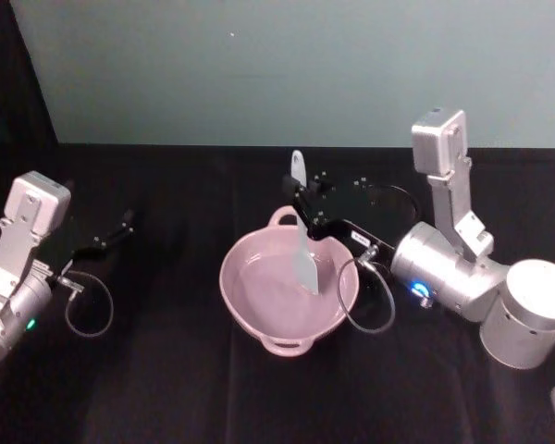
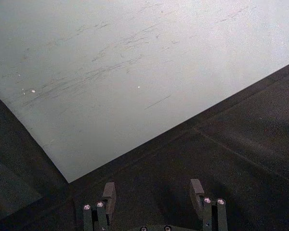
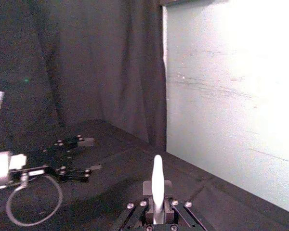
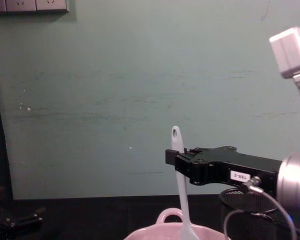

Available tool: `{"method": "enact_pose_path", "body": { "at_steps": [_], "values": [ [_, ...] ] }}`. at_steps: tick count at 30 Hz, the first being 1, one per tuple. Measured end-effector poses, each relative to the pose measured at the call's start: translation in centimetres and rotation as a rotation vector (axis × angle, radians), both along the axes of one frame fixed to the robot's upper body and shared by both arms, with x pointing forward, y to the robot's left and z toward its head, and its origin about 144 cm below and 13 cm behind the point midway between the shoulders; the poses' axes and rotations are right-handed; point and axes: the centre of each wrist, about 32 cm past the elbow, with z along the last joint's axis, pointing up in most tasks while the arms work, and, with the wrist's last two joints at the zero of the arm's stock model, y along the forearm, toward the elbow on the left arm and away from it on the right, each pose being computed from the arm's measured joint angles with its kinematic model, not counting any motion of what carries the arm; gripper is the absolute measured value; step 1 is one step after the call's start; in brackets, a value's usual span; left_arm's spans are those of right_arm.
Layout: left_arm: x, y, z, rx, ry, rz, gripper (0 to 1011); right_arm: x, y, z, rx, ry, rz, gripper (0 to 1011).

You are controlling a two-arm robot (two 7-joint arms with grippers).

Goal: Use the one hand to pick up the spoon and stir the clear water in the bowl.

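Chest view: right hand (image 4: 172, 157) clenched on spoon (image 4: 182, 200) handle, blade down in bowl (image 4: 166, 217); left hand (image 2: 153, 186) parked, released.

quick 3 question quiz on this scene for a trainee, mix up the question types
1. True or false: the spoon stands blade-down inside the pink bowl.
2. The right gripper grips the spoon: A) by its blade B) by its handle, below the hole C) not at all
3. Fill in: the left gripper, over the black table at the robot's left, has its fingers ____ with nothing between them.

Key: 1 true; 2 B; 3 open
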Motion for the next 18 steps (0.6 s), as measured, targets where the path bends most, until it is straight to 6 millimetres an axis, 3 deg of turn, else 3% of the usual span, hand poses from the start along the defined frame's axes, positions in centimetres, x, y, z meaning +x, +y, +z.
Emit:
{"method": "enact_pose_path", "body": {
  "at_steps": [9, 18],
  "values": [
    [0.0, 0.0, 0.0, 0.0, 0.0, 0.0, 1011, -2.9, -0.2, 0.5, 0.018, -0.003, 0.061, 121],
    [0.0, 0.0, 0.0, 0.0, 0.0, 0.0, 1011, -4.0, 1.9, -0.4, 0.031, 0.019, 0.15, 121]
  ]
}}
